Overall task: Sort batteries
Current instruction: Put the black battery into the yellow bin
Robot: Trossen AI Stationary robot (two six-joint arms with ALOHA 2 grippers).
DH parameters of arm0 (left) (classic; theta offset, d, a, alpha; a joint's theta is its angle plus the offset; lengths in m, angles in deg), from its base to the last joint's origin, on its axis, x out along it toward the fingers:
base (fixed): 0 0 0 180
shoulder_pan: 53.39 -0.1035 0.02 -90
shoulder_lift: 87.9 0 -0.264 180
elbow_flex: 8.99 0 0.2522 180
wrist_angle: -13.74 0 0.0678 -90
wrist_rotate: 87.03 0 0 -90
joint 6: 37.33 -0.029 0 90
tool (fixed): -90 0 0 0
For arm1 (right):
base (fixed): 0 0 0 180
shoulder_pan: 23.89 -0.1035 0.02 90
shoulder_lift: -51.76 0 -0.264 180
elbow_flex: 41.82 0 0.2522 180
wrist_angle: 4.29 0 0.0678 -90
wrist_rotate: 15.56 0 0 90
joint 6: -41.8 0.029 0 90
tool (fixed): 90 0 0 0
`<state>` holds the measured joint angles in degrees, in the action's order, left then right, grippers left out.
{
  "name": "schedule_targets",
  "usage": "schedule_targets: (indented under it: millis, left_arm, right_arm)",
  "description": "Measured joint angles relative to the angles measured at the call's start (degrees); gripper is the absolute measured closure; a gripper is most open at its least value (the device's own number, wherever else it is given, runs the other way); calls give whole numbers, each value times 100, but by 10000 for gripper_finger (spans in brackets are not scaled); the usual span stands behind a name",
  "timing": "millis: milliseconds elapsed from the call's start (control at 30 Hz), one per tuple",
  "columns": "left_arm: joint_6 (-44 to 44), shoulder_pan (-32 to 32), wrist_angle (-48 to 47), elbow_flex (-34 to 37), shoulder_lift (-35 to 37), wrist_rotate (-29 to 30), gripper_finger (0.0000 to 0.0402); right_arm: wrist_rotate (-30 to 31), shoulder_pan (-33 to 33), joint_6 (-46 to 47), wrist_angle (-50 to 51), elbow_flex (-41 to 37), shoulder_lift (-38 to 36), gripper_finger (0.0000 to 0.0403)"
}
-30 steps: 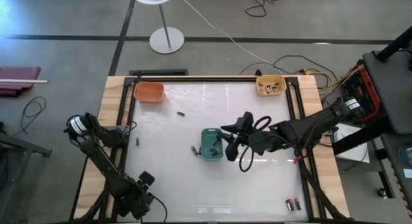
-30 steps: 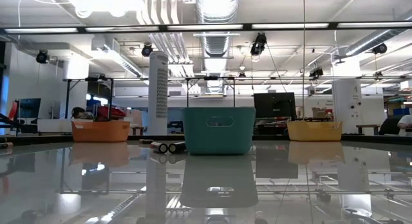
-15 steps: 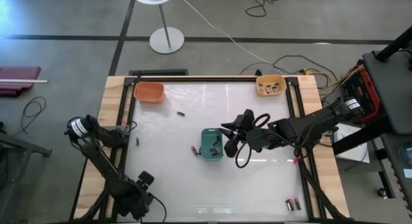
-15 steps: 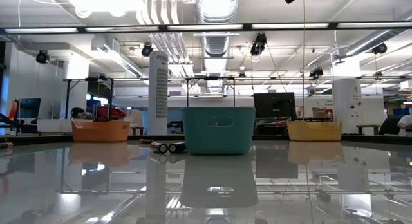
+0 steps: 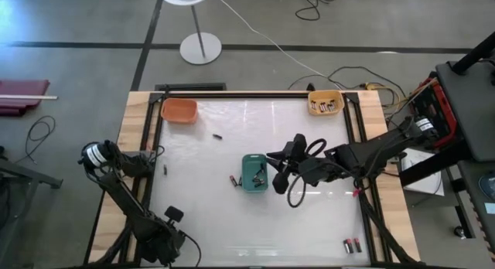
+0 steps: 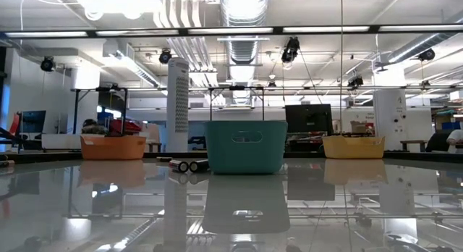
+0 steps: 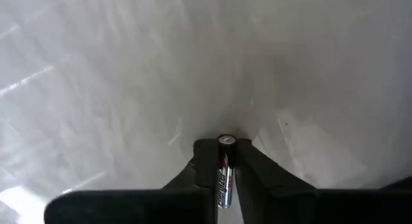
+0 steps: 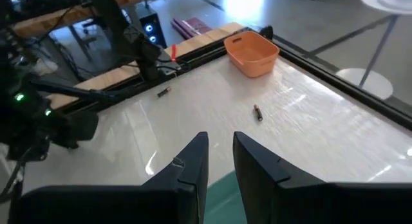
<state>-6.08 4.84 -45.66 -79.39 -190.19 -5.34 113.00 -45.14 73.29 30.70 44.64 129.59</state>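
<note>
My left gripper (image 5: 173,213) is over the table's near left part, shut on a dark battery (image 7: 223,169). Over the middle of the table my right gripper (image 8: 220,158) stands open with nothing between its fingers, just above the teal bin (image 5: 254,172). Loose batteries lie flat on the white table: one (image 5: 218,135) toward the far side, one (image 5: 165,169) at the left, two (image 5: 232,178) beside the teal bin, a pair (image 5: 352,244) near the right front corner. The yellow bin (image 5: 325,103) holds several batteries. My left gripper pinches the battery's side (image 7: 223,179) between its two fingers. The battery lies along the fingers, and its silvery end (image 7: 225,141) sticks out just past the fingertips. The fingers point down at the white table top.
An orange bin (image 5: 179,110) stands at the far left corner, and the yellow bin stands at the far right. The teal bin (image 6: 246,147) is at the centre. Black rails (image 5: 151,157) run along the table's sides. There is free table between the teal bin and the near edge.
</note>
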Motion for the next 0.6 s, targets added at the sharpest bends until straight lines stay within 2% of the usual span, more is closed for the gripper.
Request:
schedule_targets:
  millis: [200, 400, 600]
  left_arm:
    - [621, -16, -141, 5, 261, 503, 392]
    - [1428, -111, -381, 69, 1218, 1950, 396]
    - [1949, -721, -435, 296, 2440, 3032, 396]
  right_arm:
    - [-1, -205, -298, 363, 494, -224, 335]
    - [1, -145, -939, 428, 727, -308, 343]
    - [-150, 131, -1105, 365, 750, -220, 349]
